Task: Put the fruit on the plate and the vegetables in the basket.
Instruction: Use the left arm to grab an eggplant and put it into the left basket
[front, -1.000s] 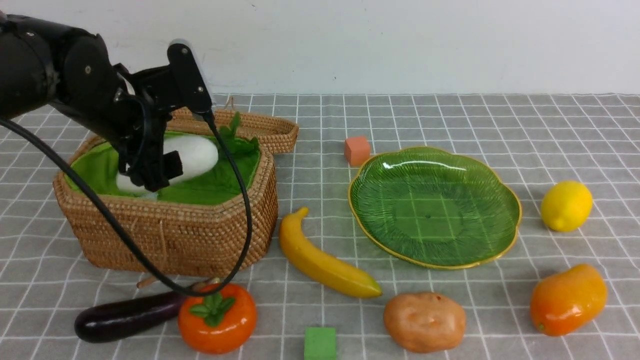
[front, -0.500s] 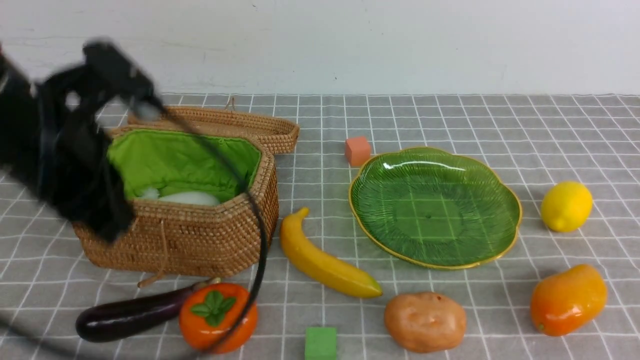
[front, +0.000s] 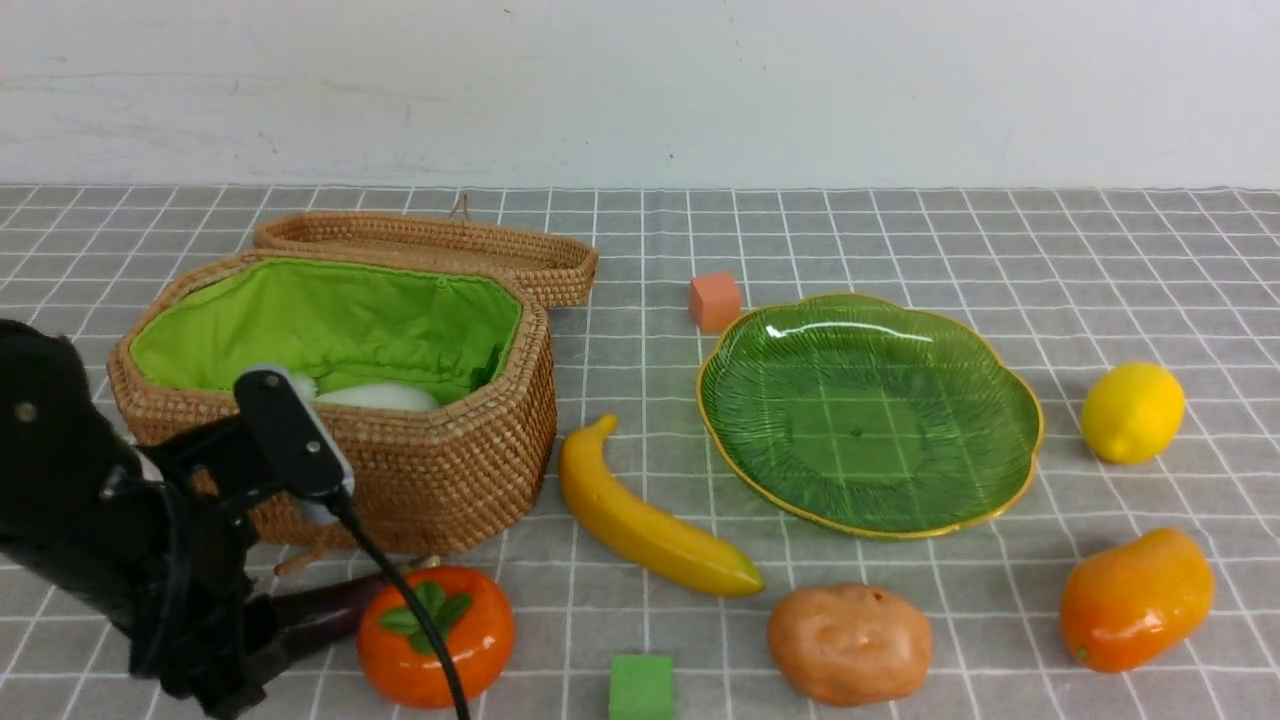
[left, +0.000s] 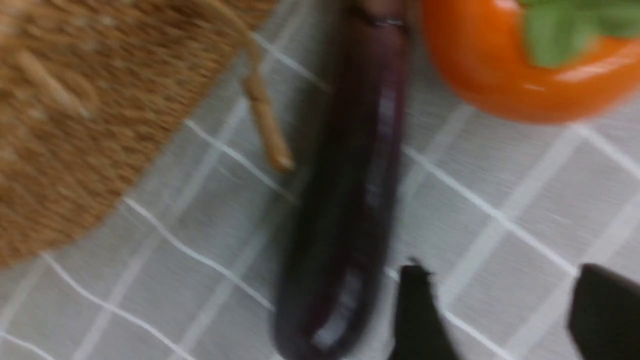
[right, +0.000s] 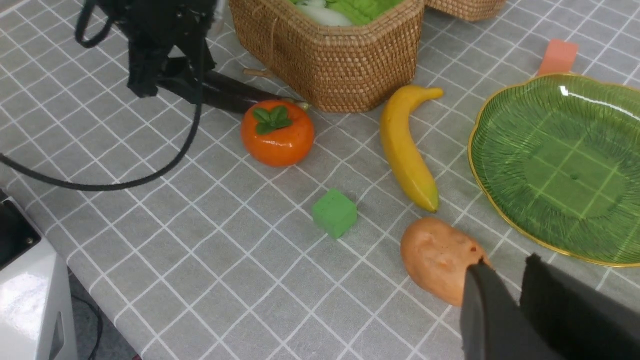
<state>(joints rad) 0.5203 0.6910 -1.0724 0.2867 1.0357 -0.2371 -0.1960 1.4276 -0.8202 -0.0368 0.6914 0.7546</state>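
The white radish (front: 375, 395) lies inside the wicker basket (front: 450, 470). My left gripper (left: 505, 305) hangs low in front of the basket, open and empty, just beside the dark purple eggplant (left: 350, 200), which lies next to the persimmon (front: 435, 635). The banana (front: 640, 520), potato (front: 850, 642), mango (front: 1135, 598) and lemon (front: 1132, 412) rest on the cloth around the bare green plate (front: 870, 410). My right gripper (right: 515, 280) does not show in the front view. It hovers shut and empty high above the table.
An orange cube (front: 714, 300) sits behind the plate and a green cube (front: 640, 686) at the front edge. The basket's lid (front: 430, 245) lies open behind it. The left arm's black cable (front: 400, 600) trails past the persimmon. A wooden toggle (left: 265, 125) dangles from the basket.
My left gripper let go of the radish in the basket. It then swung out and down to the eggplant in front of the basket. The radish now lies deep in the lining.
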